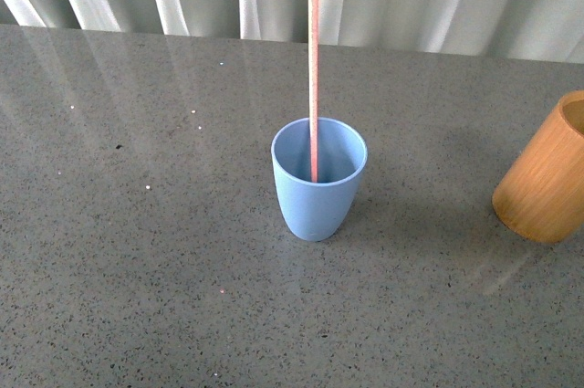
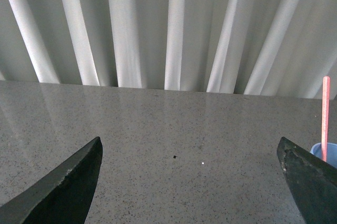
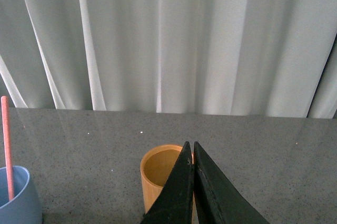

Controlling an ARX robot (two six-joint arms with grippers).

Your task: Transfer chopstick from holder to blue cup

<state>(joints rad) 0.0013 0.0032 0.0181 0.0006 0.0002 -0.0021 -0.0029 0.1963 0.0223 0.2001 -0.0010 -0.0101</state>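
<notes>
At worktop (image 1: 137,251) centre, front view: chopstick (image 1: 313,78) stands in blue cup (image 1: 318,178), leaning on its far wall; holder (image 1: 546,173) well apart at right, so transfer looks done | left wrist: left hand (image 2: 189,166) spread wide, empty (parked clear) | right wrist: right hand (image 3: 190,155) pinched together, empty, above the holder.

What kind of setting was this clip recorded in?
Probably a staged tabletop test area, not a real kitchen. A bare speckled grey stone countertop backs onto pleated white curtains, and it holds only a blue cup with a chopstick and a wooden holder.
</notes>
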